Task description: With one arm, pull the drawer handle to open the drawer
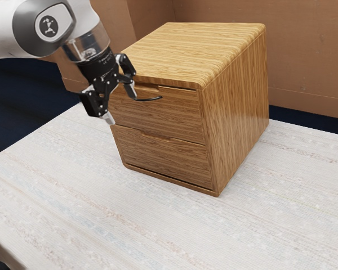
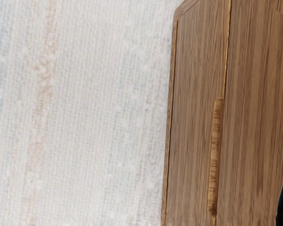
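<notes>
The pale, woven-textured surface (image 1: 101, 214) lies closest, its near edge and middle bare. In the wrist view the same pale surface (image 2: 75, 117) runs beside the box's wooden front (image 2: 250, 117), where thin seams mark the drawer edges. A dark blurred shape sits at that picture's border; what it is cannot be told.

Farther back, by the surface's far edge and closer to the far corner on the exterior view's left, stands a boxy two-drawer cabinet of striped light-brown wood (image 1: 236, 95). It sits upright, its drawer fronts turned toward the near edge and the exterior view's left. The lower drawer (image 1: 163, 154) has a plain front. Above it, the upper drawer (image 1: 169, 115) carries the thin, black, curved wire handle (image 1: 149, 99) just under the cabinet's rounded top. Both fronts look close to flush, and whether the upper one is pulled out at all cannot be told.

The black two-finger pincer (image 1: 119, 104) hangs at the upper drawer's corner on the exterior view's left, spread wide. One finger is up by the handle's near end. The other points down beside the cabinet's front corner, and nothing is clamped between them. The silver-and-white arm (image 1: 45, 25) comes in from the exterior view's upper left.

Behind everything rise brown board walls (image 1: 310, 50) above a dark blue strip (image 1: 22, 95).
</notes>
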Controlling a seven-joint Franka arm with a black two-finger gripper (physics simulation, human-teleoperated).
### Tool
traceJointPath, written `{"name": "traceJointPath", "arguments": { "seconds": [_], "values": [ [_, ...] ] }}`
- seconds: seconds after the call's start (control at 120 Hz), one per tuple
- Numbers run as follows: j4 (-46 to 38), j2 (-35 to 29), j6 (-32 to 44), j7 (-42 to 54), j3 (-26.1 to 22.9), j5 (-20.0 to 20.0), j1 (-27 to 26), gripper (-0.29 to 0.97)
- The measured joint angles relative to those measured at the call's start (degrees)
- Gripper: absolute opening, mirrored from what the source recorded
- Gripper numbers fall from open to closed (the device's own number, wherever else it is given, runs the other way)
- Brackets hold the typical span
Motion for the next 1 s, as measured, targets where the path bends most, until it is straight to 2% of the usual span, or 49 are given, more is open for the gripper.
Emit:
{"name": "traceJointPath", "arguments": {
  "seconds": [0.183,0.367,0.558,1.0],
  "values": [
    [-0.87,-0.29,2.77,-0.20,0.02,0.30,-1.98,0.68],
    [-10.21,-6.16,10.23,-0.34,0.20,1.07,-2.81,0.68],
    [-10.90,-6.62,14.25,-0.44,0.21,1.29,-0.64,0.68],
    [-13.60,-6.52,18.44,-0.62,0.09,1.36,-1.86,0.68]
  ]
}}
